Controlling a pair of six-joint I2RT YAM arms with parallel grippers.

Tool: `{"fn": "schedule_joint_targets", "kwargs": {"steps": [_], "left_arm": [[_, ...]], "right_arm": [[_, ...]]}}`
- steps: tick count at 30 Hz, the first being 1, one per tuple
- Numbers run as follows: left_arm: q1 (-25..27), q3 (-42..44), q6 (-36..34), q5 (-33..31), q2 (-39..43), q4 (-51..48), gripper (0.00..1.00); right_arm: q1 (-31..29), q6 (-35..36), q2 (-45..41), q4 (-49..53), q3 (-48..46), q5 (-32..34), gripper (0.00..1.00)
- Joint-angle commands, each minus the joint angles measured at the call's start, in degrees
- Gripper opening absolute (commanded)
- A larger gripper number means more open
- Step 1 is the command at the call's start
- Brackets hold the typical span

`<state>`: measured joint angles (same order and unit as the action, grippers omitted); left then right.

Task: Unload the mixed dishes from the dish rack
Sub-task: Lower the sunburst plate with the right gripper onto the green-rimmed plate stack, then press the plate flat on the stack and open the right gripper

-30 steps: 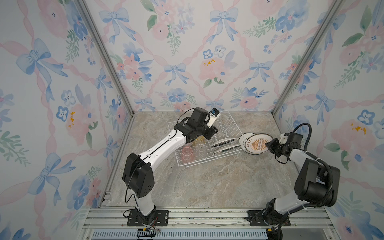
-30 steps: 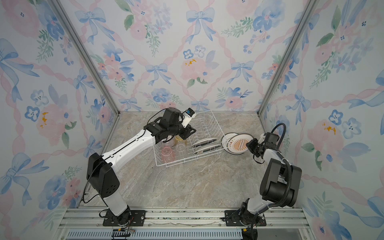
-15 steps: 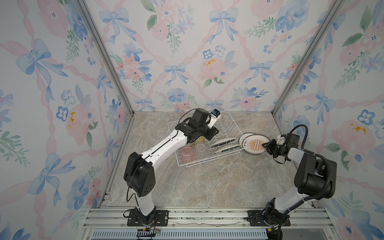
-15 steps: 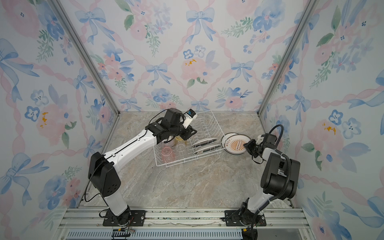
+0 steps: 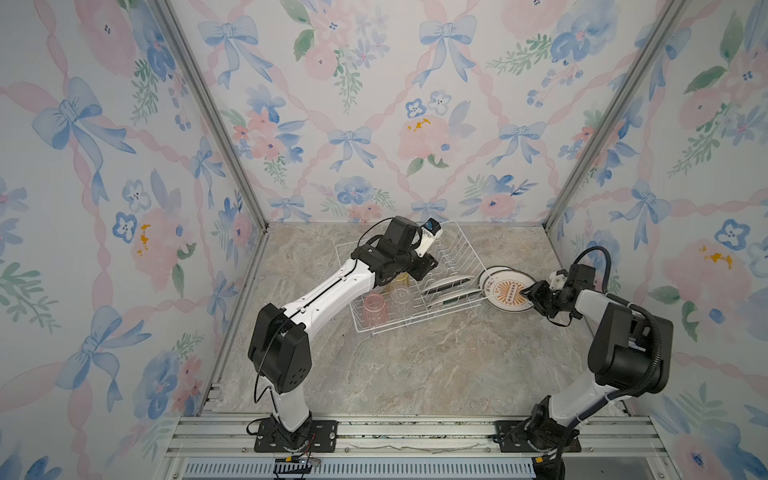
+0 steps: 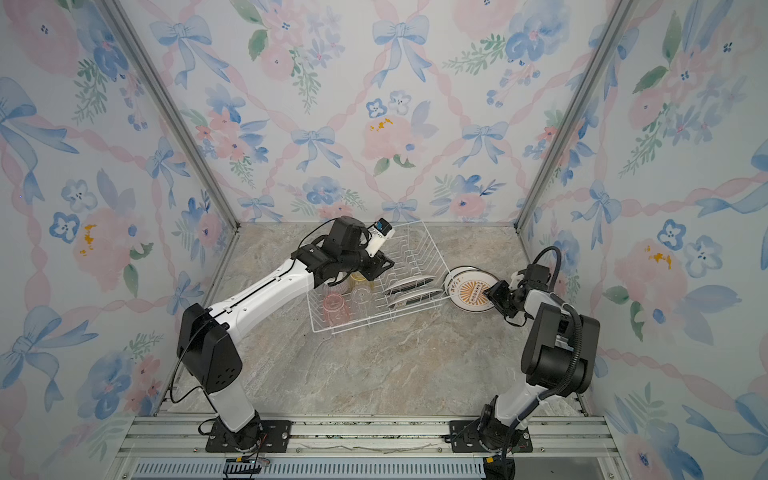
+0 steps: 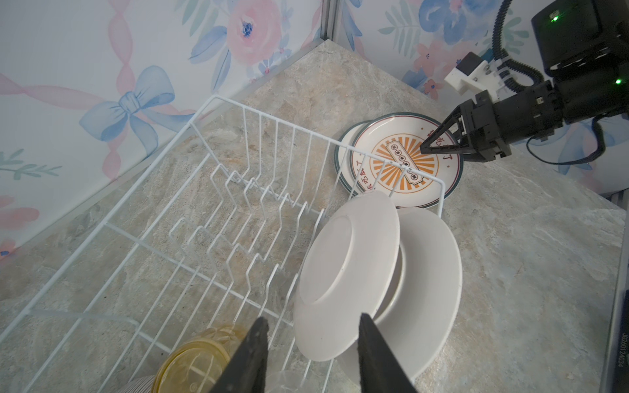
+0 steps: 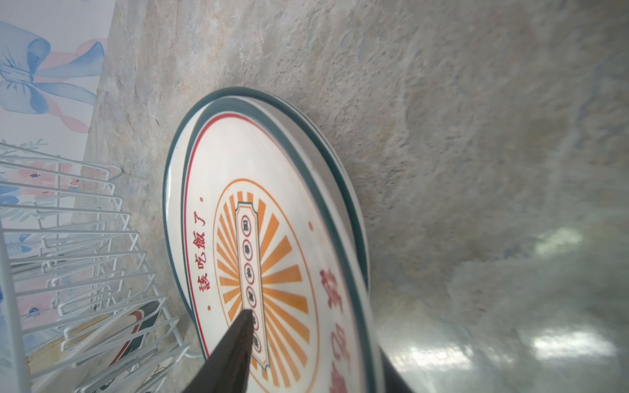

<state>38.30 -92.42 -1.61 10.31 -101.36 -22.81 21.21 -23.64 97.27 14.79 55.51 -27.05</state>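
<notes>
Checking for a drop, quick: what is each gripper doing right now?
Left gripper: open, holding nothing, above the dish rack.
Right gripper: open, jaws astride the rim of the top plate, which lies on another plate.

Overhead stereo pair; wrist cameras near rack (image 7: 238, 211)

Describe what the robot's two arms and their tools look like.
The left arm and right arm have white shells between boxy black joints. Thin black cables loop off the left arm; a ribbed black hose runs along the right arm. The left tool and right tool each have two black tapering fingers.
</notes>
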Motion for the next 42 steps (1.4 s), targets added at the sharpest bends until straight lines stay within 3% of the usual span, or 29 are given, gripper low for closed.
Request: {"fn": "schedule_joint_targets", "kwargs": {"steps": [1, 9, 34, 42], "left_arm": [[0.4, -0.5, -1.6, 0.9, -1.0, -0.7, 0.4], [0.3, -0.2, -2.0, 0.6, -1.0, -1.1, 0.4], [1.9, -0.4, -4.3, -0.4, -1.9, -4.8, 0.41], [4.9, -1.5, -7.7, -5.0, -2.5, -7.2, 0.41]], "right_arm": [[-0.9, 4.1, -0.5, 8.1, 2.3, 6.7, 0.48], [-4.1, 7.4, 0.0, 13.0, 5.1, 14.3, 0.55], [-8.0, 6.6, 5.7, 14.1, 10.1, 16.5, 0.61], [-3.9, 6.8, -2.1, 14.2, 7.2, 16.3, 0.62]]}}
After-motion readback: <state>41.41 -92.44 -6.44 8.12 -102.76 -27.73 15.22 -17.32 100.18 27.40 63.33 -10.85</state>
